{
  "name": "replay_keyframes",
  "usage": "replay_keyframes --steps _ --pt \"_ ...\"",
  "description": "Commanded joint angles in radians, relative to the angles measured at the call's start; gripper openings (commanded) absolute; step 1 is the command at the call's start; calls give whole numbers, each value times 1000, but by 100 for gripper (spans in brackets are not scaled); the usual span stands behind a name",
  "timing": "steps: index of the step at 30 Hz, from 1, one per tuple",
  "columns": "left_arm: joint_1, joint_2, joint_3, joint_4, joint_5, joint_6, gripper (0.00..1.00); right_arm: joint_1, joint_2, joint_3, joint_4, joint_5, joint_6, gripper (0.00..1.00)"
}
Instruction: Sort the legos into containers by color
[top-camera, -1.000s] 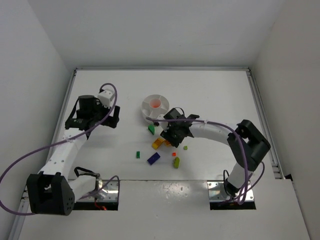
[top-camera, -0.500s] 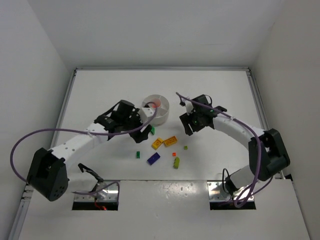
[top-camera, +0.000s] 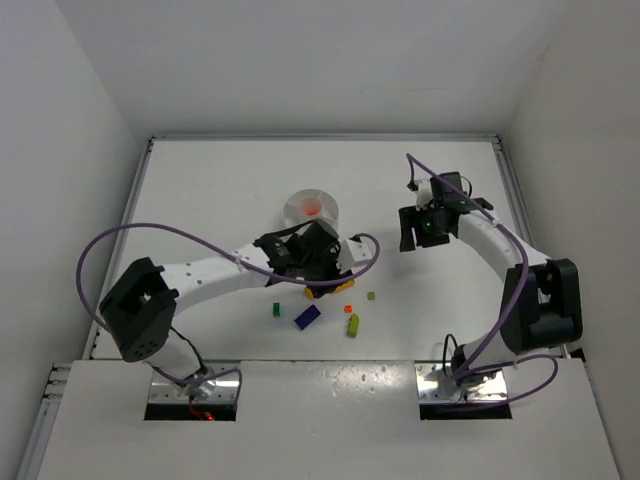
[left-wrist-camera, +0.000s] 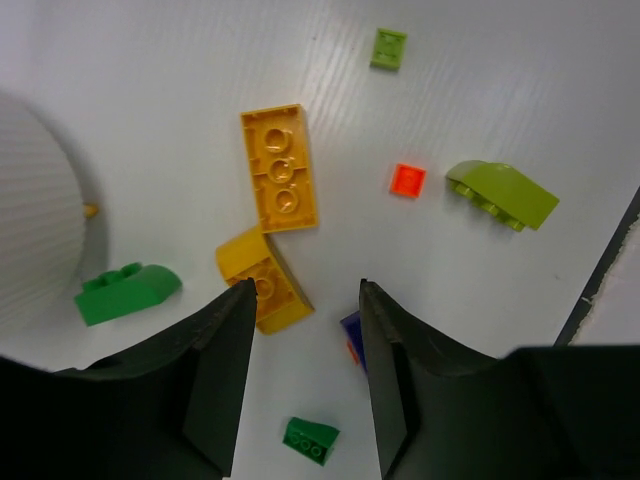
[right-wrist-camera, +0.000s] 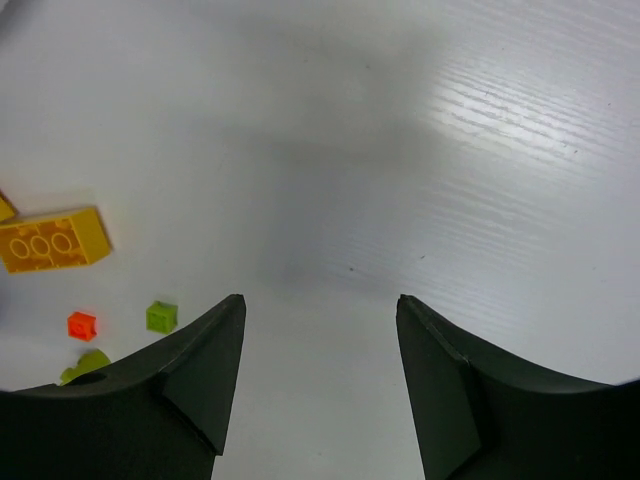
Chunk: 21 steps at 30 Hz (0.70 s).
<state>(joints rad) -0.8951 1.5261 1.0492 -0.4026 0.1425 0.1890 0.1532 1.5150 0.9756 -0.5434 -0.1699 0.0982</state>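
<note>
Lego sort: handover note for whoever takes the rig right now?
Left tool: open, empty, hovering over the yellow-orange bricks beside the dish.
Right tool: open, empty, over bare table.
Done: one red-orange piece in the dish's centre well.
Left: green slope, green brick, lime slope, lime tile, purple brick, red-orange tile, both yellow-orange bricks, all loose on the table.

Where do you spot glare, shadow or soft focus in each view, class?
Right wrist: glare streaks the table upper right; a soft shadow crosses its middle. Left wrist: the yellow-orange brick is sharp, the left claw dark and softer. Top external: even, diffuse light.
</note>
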Motion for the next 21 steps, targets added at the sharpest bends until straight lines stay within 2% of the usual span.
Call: replay_keyframes --steps 1,7,12,21 --pt "-60 32 38 -5 -60 -36 51 -40 28 49 -4 -75 21 63" --pt "-107 109 67 -33 -80 -14 52 -72 48 60 -4 -126 21 63" --pt "-148 144 89 -33 -54 -5 57 -83 48 60 -4 -137 21 63" --pt "-148 226 141 -42 -11 23 60 -92 48 60 -13 -155 21 63"
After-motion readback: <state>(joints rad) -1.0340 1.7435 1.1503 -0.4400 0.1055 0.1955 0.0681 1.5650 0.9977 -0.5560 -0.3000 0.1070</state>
